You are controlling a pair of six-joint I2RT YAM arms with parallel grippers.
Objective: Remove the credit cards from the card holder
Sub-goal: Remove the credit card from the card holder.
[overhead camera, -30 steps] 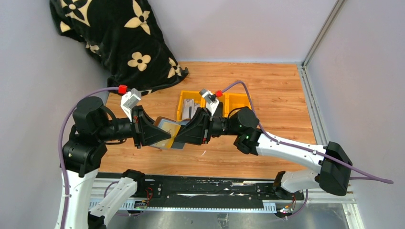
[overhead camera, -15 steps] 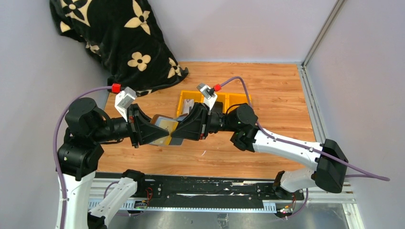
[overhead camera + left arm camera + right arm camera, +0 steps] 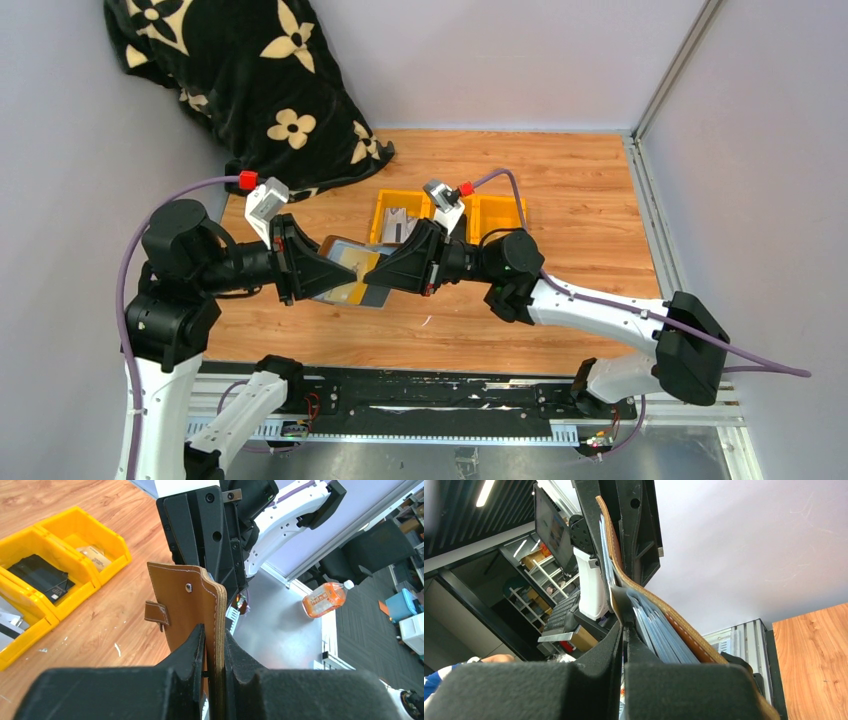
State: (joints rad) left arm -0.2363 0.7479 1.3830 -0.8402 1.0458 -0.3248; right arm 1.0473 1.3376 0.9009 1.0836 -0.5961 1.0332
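The brown leather card holder hangs above the table between both arms, opened out. My left gripper is shut on its brown outer flap, with the leather edge pinched between the jaws. From the right, my right gripper reaches into the open inner side. In the right wrist view the holder curves upward with several blue-grey credit cards layered in its pockets. The right gripper is shut on a thin dark grey card edge beside them.
Joined yellow plastic bins stand on the wooden table behind the grippers; one bin holds small flat items. A black cloth with cream flowers is heaped at the back left. Grey walls close in the sides.
Both grippers and the card holder have shifted slightly. The right gripper's jaws, a little apart before, have closed at the holder's inner side. The left grip is unchanged.
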